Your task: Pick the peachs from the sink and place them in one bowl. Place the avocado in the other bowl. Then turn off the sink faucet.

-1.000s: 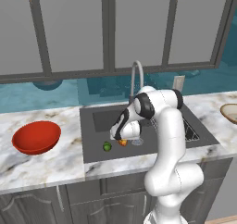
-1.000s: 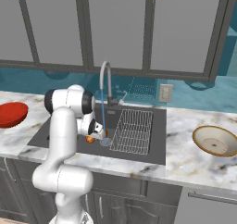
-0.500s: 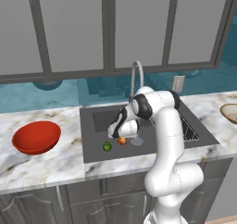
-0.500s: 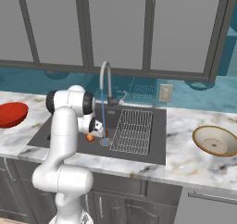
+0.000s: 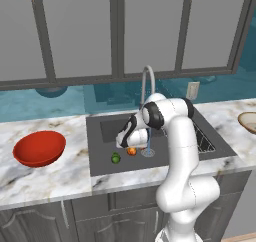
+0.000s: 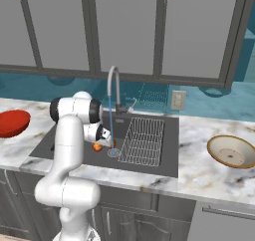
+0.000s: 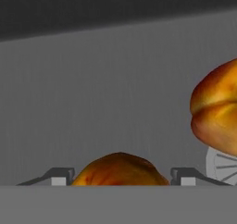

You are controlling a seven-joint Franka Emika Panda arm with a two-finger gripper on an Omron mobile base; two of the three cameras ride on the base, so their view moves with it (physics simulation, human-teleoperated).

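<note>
Surface (image 5: 40,178) with sink (image 5: 102,158); red bowl (image 5: 39,148) near its left edge, tan bowl (image 6: 232,152) toward the right. End effector (image 7: 120,176), fingers apart, straddles one peach (image 7: 119,171), cut off below; second peach (image 7: 216,113) cropped at right. Avocado (image 5: 115,158) near the sink's front edge.

arm colour: glossy white shells on the arm (image 5: 182,151), smooth and rounded
joints: dark grey to black bands between the white segments, clearest at the elbow (image 6: 56,109) and near the wrist
base column: bulbous white pedestal (image 6: 67,197), widening toward the bottom
gripper: small white body with two dark finger tips (image 7: 58,176), each carrying a pale grey pad
markings: no lettering, cables or screws can be made out
</note>
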